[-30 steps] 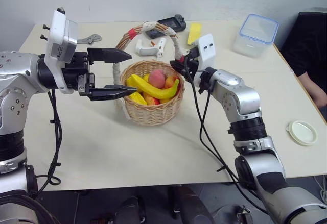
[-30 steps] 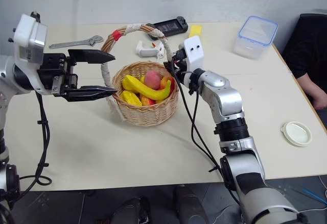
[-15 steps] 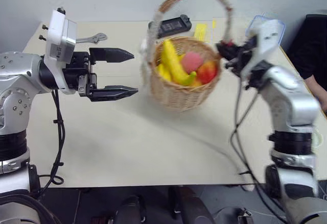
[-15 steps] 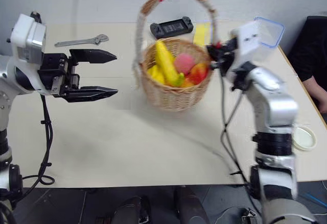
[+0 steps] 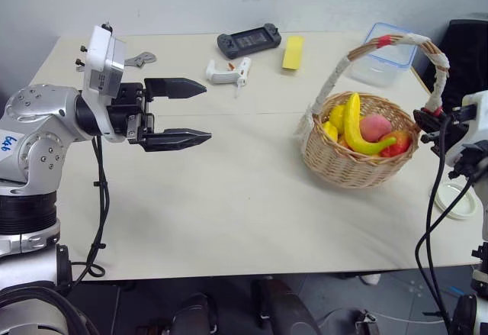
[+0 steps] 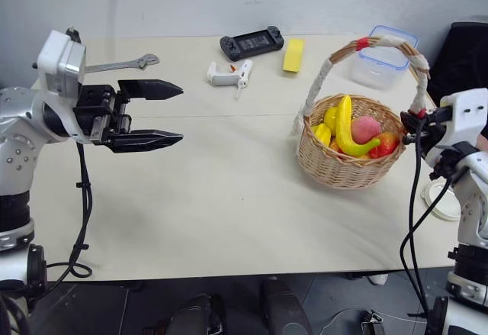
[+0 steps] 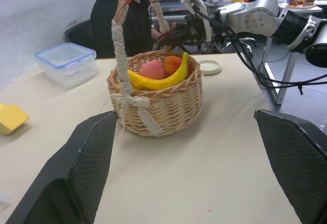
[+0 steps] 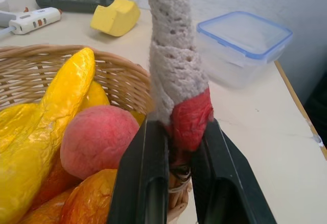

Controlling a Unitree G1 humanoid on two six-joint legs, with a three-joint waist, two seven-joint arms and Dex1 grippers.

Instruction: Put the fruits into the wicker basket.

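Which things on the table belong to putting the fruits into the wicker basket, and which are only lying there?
Belong to the job: wicker basket, peach, banana, right gripper shut on the basket's handle.

Only lying there: wrench, game controller, white glue gun, yellow sponge, clear plastic box, round lid.

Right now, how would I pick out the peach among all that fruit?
Find the wicker basket on the table's right side, its handle pinched by the right gripper. Inside, against the long yellow banana, sits the peach: the only small round pink one.
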